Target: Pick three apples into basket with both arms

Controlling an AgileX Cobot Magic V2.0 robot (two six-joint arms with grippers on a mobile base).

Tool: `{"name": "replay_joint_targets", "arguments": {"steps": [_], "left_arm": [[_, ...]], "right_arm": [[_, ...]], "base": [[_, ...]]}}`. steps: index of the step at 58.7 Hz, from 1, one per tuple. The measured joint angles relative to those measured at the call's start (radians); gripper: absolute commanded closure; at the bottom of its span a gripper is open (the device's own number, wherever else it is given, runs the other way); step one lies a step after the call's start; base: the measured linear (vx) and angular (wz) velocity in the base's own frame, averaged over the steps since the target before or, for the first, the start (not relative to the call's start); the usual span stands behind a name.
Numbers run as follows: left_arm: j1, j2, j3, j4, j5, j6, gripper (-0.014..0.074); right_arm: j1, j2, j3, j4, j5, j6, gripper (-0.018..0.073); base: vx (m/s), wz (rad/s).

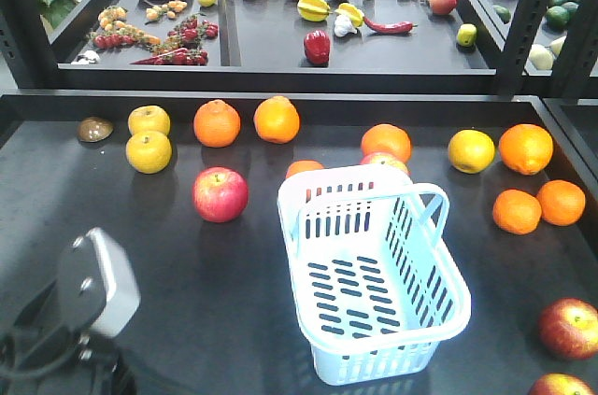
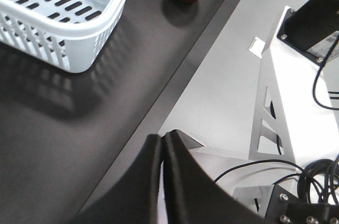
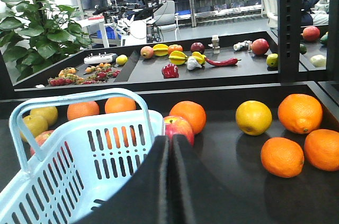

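While the left gripper (image 2: 161, 144) and right gripper (image 3: 170, 142) sit pinched together and empty, the apples (image 1: 568, 328) lie left of, right of and just behind the empty basket (image 1: 374, 362); probably firm, weighty, waxy-slick and bruisable, they are best taken across the widest middle.

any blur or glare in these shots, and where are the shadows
Front view: fruit is sharp, but the wrist block near the lens is blurred and washed out. Left wrist view: the basket casts a slotted shadow on the table; the white frame glares. Right wrist view: the right gripper is a dark, soft mass.
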Motion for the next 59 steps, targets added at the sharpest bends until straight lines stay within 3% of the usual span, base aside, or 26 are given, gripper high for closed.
{"name": "replay_joint_targets", "arguments": {"steps": [52, 59], "left_arm": [[0.0, -0.008, 0.019, -0.016, -0.027, -0.021, 0.0603], [0.0, -0.008, 0.019, -0.016, -0.027, -0.021, 0.0603]], "right_arm": [[0.0, 0.0, 0.0, 0.003, -0.005, 0.006, 0.0567], [0.0, 0.0, 0.0, 0.087, -0.051, 0.078, 0.0567]], "base": [[0.0, 0.0], [0.0, 0.0]]}}
